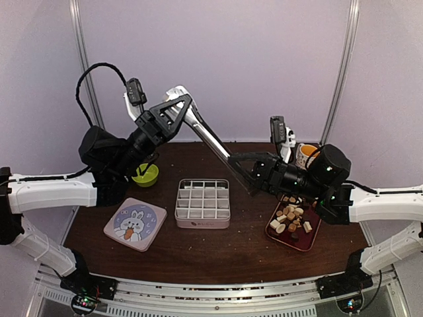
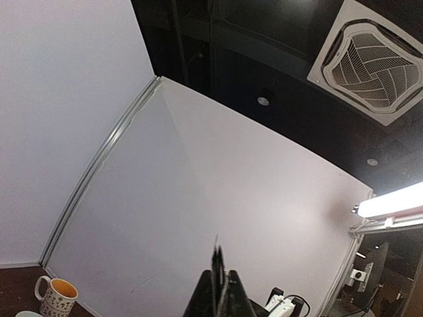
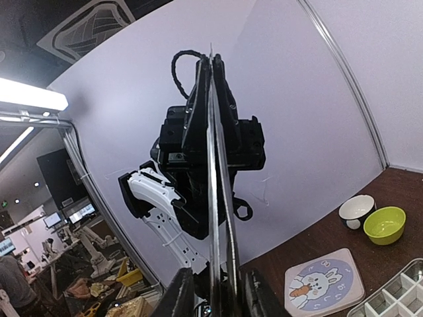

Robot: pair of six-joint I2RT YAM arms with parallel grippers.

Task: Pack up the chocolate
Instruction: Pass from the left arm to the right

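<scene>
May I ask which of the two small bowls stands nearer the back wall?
The white bowl; the lime-green bowl right beside it sits farther out from the wall.

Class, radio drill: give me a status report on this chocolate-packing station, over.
Left gripper shut on the tongs, right gripper partly open around them. Chocolate on the red tray; none in the grid box. Nothing in the way.

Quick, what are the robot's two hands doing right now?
Left gripper: closed on the tongs.
Right gripper: partly open around the same tongs.
</scene>
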